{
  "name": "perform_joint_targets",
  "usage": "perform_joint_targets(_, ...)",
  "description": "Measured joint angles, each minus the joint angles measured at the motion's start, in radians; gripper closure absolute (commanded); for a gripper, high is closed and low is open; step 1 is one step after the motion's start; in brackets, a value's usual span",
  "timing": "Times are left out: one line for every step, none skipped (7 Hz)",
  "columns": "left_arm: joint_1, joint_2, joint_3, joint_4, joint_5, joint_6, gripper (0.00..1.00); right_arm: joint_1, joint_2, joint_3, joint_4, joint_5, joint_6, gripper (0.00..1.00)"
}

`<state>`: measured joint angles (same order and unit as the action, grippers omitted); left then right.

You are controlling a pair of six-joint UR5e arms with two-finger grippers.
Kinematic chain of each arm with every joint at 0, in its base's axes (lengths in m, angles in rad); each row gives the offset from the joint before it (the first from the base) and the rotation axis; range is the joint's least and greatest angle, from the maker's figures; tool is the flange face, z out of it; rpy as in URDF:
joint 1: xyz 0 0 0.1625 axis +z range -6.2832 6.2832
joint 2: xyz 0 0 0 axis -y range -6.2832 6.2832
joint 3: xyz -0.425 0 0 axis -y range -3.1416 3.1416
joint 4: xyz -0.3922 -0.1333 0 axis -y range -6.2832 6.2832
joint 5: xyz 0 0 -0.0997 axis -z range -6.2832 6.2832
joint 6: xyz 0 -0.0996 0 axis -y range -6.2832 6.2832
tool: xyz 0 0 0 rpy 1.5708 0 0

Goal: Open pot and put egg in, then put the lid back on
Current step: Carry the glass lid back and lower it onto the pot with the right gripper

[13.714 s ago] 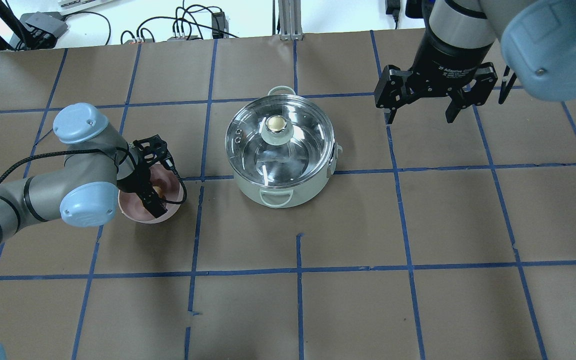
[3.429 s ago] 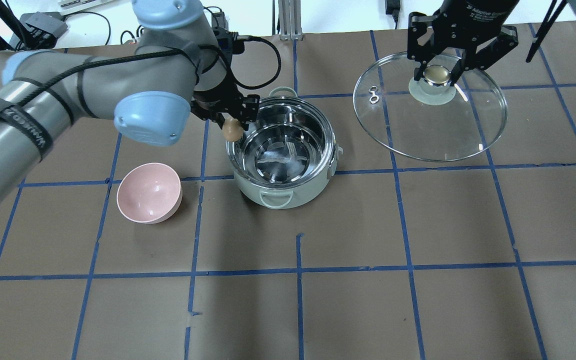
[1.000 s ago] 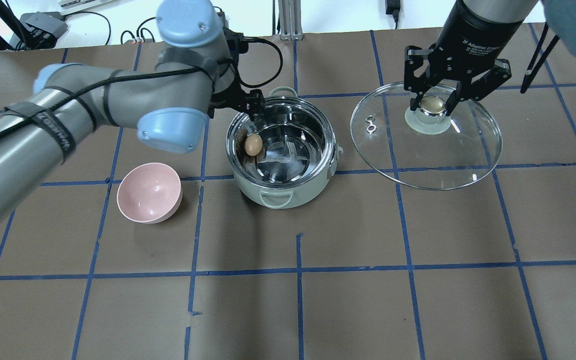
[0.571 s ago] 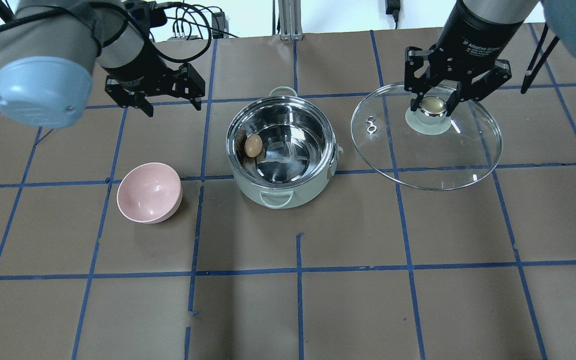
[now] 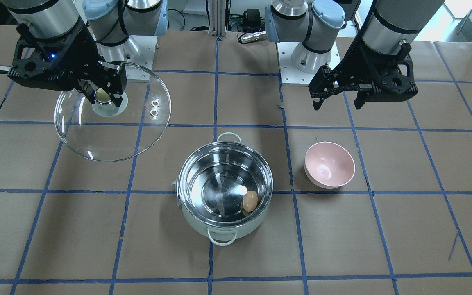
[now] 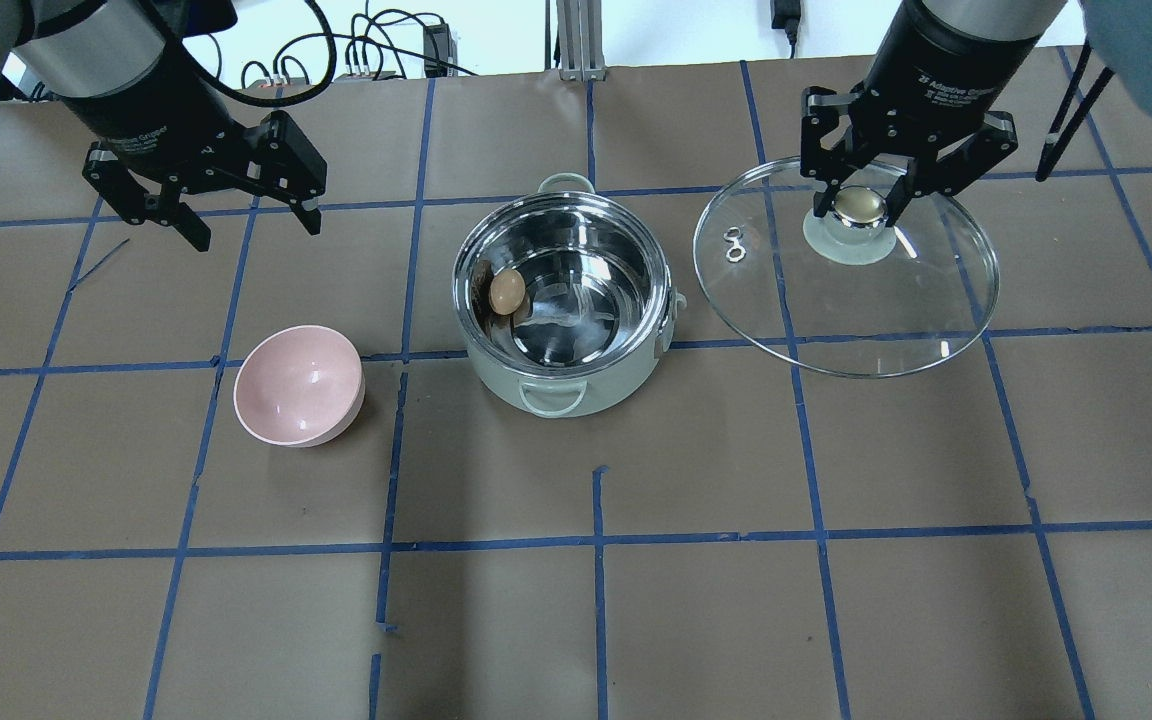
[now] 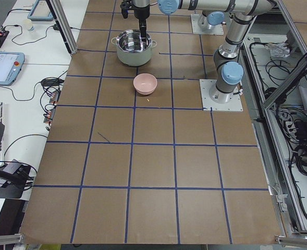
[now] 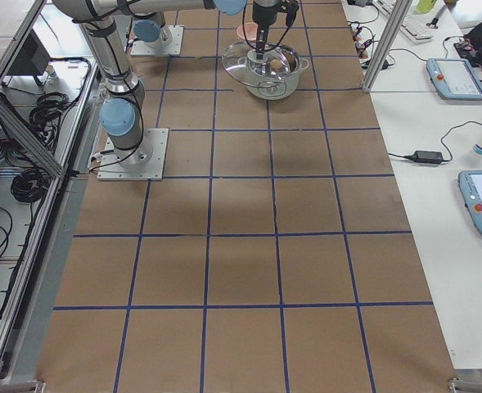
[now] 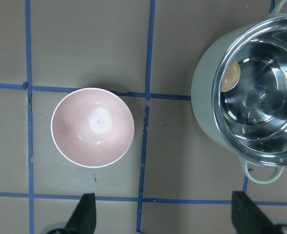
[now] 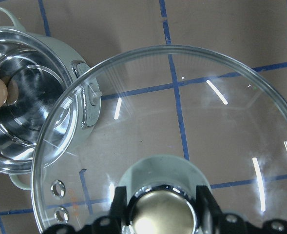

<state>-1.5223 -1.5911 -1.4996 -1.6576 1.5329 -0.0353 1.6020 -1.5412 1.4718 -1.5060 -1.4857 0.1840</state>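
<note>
Two grippers logged, biggest item first. Lid (image 6: 836,300): pinched at its knob (image 10: 161,214) by right gripper (image 6: 860,205), disc hanging under the fingers, clear of the table and off to one side of the pot. Probably parked there to leave the pot mouth free, ready for the return. Pot (image 6: 621,385): uncovered, between the two grippers, nearer the right one, with the lid's edge just beside it. Pink bowl (image 6: 298,385): bare inside, lower than left gripper (image 6: 256,235). Left gripper: fingers spread wide, carrying nothing, raised well apart from the pot. Egg (image 6: 507,291): inside the pot, against the wall on the left gripper's side, presumably where dropped. Against 0.6 s back: left gripper farther out from the pot, lid shifted slightly potward, and egg, pot and bowl unmoved. Left to do, by judgement: lid back on.
</note>
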Motion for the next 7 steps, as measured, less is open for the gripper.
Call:
perform_joint_targets(0.0,0.002,0.002,-0.011,0.018,0.001,0.02,0.043,0.018,-0.005,-0.042,0.0,0.014,0.8)
perform_joint_targets(0.0,0.003,0.003,-0.018,0.029,0.002,0.02,0.109,0.059,-0.02,-0.088,-0.002,0.051,0.8)
perform_joint_targets(0.001,0.005,0.002,-0.021,0.033,0.003,0.02,0.181,0.113,-0.044,-0.146,-0.004,0.112,0.8)
perform_joint_targets(0.001,0.006,0.004,-0.022,0.035,0.003,0.01,0.238,0.165,-0.069,-0.199,-0.003,0.172,0.8)
perform_joint_targets(0.002,0.007,0.008,-0.023,0.036,0.005,0.01,0.285,0.219,-0.086,-0.251,-0.002,0.221,0.8)
perform_joint_targets(0.004,0.007,0.013,-0.023,0.037,0.01,0.01,0.325,0.268,-0.093,-0.307,-0.002,0.263,0.8)
perform_joint_targets(0.003,0.008,0.009,-0.023,0.038,0.015,0.0,0.351,0.316,-0.095,-0.362,-0.002,0.291,0.8)
